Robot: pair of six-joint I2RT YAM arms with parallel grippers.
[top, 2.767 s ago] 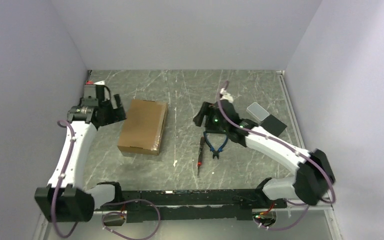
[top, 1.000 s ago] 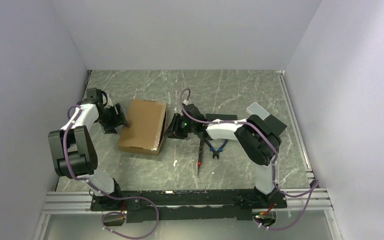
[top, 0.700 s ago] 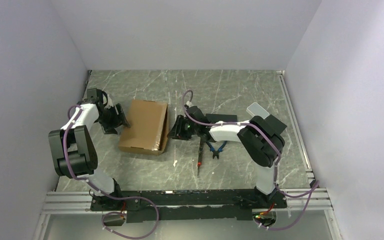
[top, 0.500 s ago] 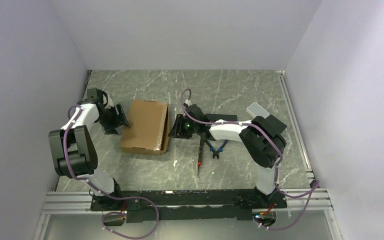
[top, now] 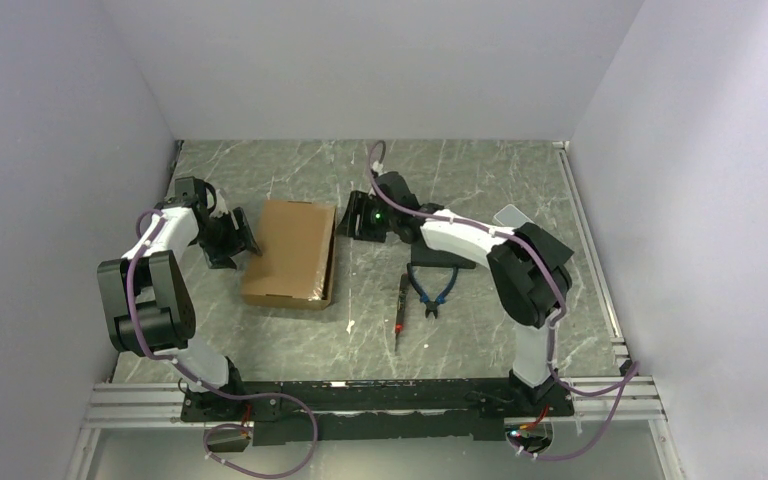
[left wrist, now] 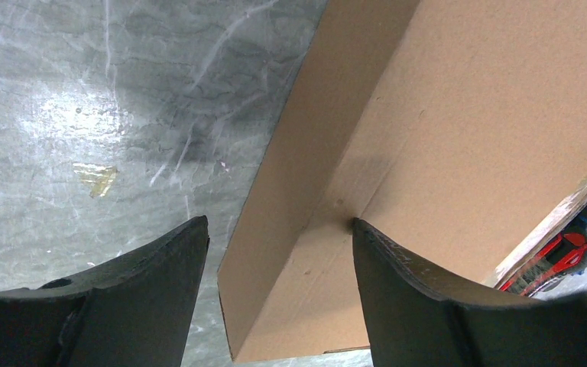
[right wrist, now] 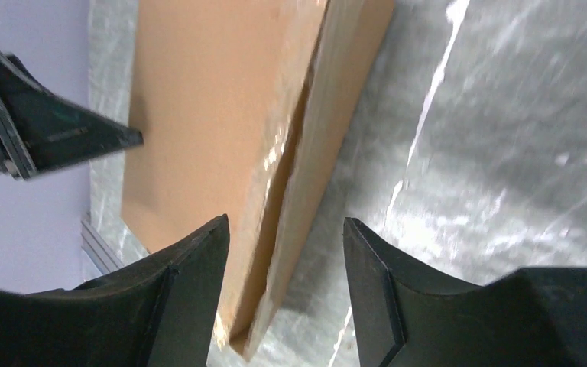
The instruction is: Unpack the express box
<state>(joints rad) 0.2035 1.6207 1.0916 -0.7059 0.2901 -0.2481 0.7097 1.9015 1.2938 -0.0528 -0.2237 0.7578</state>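
Observation:
The express box point(top: 288, 252) is a flat brown carton lying left of centre on the marble table. My left gripper point(top: 239, 240) is open at the box's left side. In the left wrist view point(left wrist: 277, 222) its fingers straddle the box's left edge point(left wrist: 458, 130), the right finger over the top face. My right gripper point(top: 351, 222) is open beside the box's far right corner. In the right wrist view point(right wrist: 283, 220) the box's right edge point(right wrist: 222, 115) lies between its fingers. The lid stands slightly lifted off the side wall there, with a thin gap.
Blue-handled pliers point(top: 432, 288) and a thin red-handled tool point(top: 401, 305) lie right of the box. A flat black pad point(top: 438, 261) lies partly under the right arm. A small translucent case point(top: 511, 217) is at the right. Walls enclose the table on three sides.
My right gripper has moved from the middle of the box's right side toward its far right corner. The box has shifted slightly to the right. The left gripper has moved down.

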